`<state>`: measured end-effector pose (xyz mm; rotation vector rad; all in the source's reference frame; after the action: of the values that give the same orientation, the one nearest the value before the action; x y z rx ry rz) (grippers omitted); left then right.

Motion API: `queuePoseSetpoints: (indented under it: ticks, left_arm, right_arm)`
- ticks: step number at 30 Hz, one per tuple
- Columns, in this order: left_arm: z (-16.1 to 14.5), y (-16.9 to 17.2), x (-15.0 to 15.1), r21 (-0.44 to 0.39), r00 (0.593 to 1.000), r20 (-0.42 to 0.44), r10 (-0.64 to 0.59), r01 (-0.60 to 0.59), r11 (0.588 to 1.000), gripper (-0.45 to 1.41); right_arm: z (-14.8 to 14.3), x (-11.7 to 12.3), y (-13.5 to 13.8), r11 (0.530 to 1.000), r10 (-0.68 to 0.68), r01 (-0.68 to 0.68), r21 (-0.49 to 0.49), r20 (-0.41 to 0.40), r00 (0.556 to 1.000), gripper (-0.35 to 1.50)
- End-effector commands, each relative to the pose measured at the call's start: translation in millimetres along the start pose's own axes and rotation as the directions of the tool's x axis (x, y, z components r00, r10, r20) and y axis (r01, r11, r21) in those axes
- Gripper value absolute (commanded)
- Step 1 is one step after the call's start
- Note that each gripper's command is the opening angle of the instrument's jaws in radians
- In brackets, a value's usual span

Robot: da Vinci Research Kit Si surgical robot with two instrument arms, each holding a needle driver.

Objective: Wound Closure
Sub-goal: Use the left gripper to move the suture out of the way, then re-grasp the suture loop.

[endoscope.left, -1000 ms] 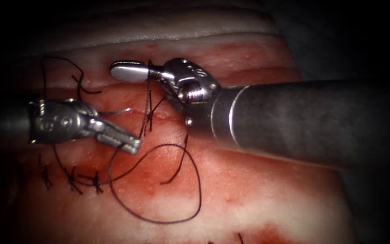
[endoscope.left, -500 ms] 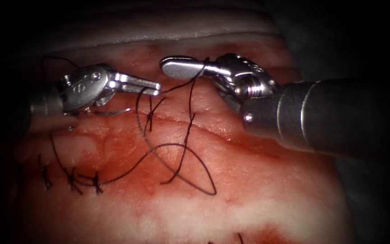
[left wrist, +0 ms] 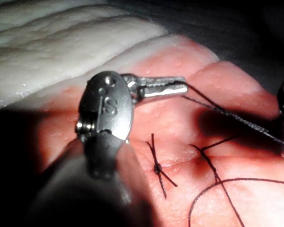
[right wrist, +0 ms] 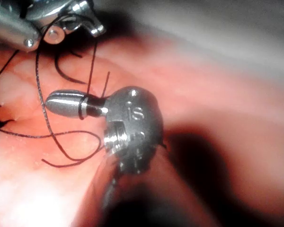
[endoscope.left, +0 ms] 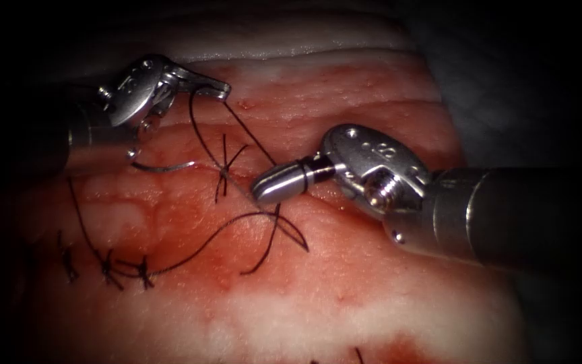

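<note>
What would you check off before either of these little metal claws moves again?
1. Left tool holds the thread: ok, jaws shut on it at the tip.
2. Right tool holds the thread: no, jaws shut with the thread looped around them.
3. Strand between the two tools straight: ok, it passes to the right of the knot.
4. Needle accounted for: ok, it lies on the tissue left of the knot, in neither tool; whether its tip is in the tissue, cannot tell.
5. Earlier stitches intact: ok.
6. Slack loop free of the tools: cannot tell.
</note>
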<state>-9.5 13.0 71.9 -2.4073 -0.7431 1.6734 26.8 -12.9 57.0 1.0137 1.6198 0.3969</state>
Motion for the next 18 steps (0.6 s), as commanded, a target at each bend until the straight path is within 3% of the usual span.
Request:
queuePoseSetpoints:
  ticks: [1,10,18]
  left_arm:
    - [0.2,-0.6,-0.3,-0.001,1.000,-0.001,0.002,-0.002,1.000,-0.45]
    - [-1.4,-2.3,-1.5,-0.003,0.999,0.018,-0.028,0.028,1.000,-0.45]
    - [-1.9,-3.0,-3.3,-0.006,1.000,0.022,-0.017,0.017,1.000,-0.45]
  right_arm:
    - [0.2,-0.5,0.6,1.000,-0.005,0.005,0.001,0.003,1.000,-0.35]
    - [-1.4,-0.4,-0.2,1.000,-0.001,0.001,0.029,0.016,1.000,-0.35]
    - [-1.4,-0.2,-0.2,1.000,0.011,-0.012,-0.009,-0.038,0.999,-0.35]
